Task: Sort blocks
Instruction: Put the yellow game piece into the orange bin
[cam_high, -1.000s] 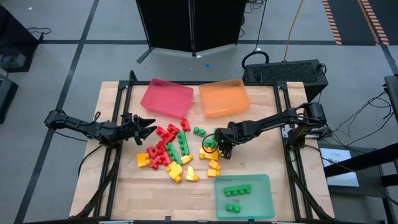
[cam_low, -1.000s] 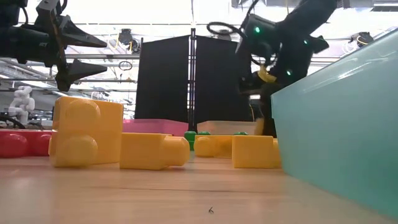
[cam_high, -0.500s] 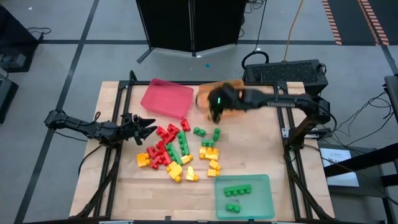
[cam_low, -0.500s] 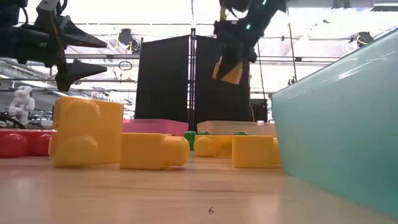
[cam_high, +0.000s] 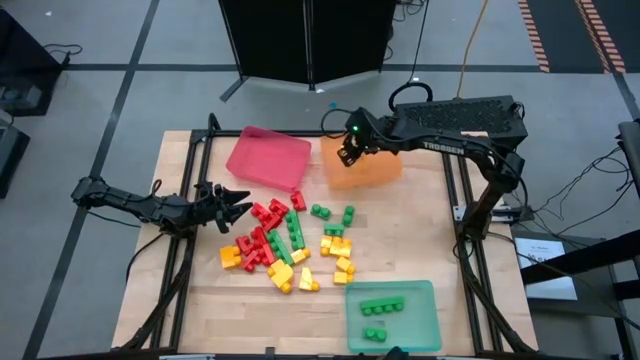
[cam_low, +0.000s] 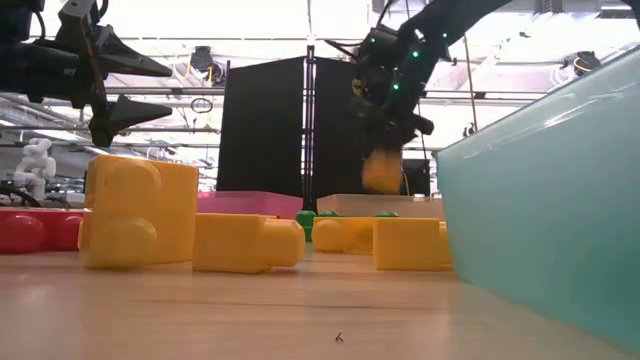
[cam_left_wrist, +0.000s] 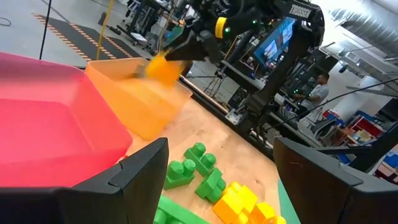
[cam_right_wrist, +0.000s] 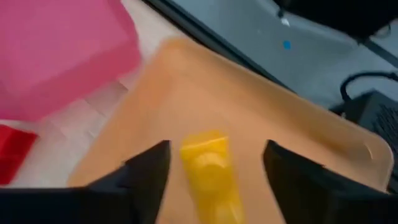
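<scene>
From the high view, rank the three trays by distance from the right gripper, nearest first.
1. Orange tray: directly under the right gripper, at the table's far edge.
2. Red tray: beside it, toward the left arm.
3. Green tray: near edge, holding green blocks.

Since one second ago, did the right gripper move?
Yes. The right gripper went from the block pile toward the table's far edge; it now hangs over the orange tray, open, a yellow block falling below it.
</scene>
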